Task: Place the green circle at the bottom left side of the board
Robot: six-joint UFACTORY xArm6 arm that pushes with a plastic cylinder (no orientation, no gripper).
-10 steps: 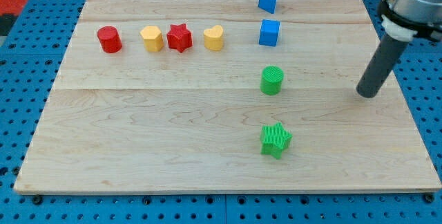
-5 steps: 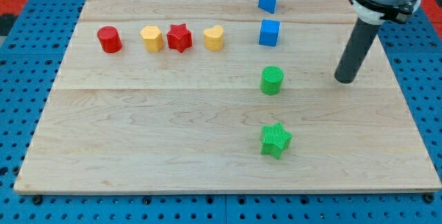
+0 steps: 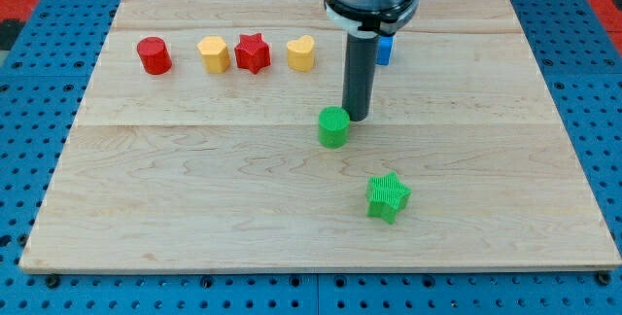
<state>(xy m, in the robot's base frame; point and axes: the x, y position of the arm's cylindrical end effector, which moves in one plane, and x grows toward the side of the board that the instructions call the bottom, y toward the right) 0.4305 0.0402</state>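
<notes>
Camera view: the wooden surface [image 3: 194, 208] lies on a blue pegboard, and the green circle [image 3: 333, 126] stands near its middle, well apart from every edge. Toward the view's bottom left of the green circle the wood is bare all the way to that corner. Toward the view's bottom right of the green circle, a short way off, sits the green star [image 3: 389, 196]. Well to the view's upper left of the green circle runs a row near the far edge: the red circle [image 3: 154, 55] farthest left, then the yellow hexagon [image 3: 214, 54] touching or nearly touching the red star [image 3: 253, 52], then the yellow heart [image 3: 301, 53], nearest the green circle. A blue block [image 3: 385, 51], shape hidden, peeks out behind the arm, up and to the view's right of the green circle.

There is no claw on this arm, so nothing to call apart, together or clamped; it ends in a dark rod. My tip [image 3: 357, 118] stands just at the green circle's upper right side, touching it or nearly so.
</notes>
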